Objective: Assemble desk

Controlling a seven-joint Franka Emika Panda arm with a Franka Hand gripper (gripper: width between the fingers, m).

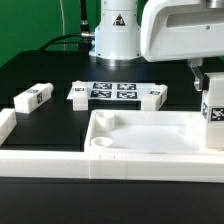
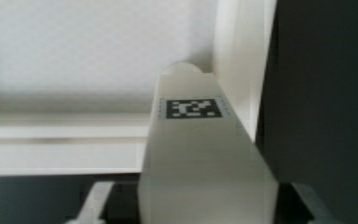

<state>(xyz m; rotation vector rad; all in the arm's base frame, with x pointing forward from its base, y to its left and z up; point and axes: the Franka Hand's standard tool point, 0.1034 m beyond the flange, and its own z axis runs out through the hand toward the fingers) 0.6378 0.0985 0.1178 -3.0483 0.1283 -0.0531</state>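
Note:
The white desk tabletop [image 1: 150,137], a flat tray with a raised rim, lies at the front of the black table. My gripper [image 1: 208,88] hangs over its corner on the exterior view's right, shut on a white block leg [image 1: 213,112] that stands upright with its tag facing out. In the wrist view this leg [image 2: 197,140] runs out from between my fingers [image 2: 105,200], its tag facing my wrist camera, with the tabletop's rim [image 2: 87,128] below it. Three more legs lie loose: one far left [image 1: 30,98], and two [image 1: 78,92] [image 1: 150,97] beside the marker board.
The marker board [image 1: 112,91] lies flat behind the tabletop, in front of the robot base [image 1: 115,35]. A long white border rail [image 1: 45,158] runs along the front and turns up at the exterior view's left.

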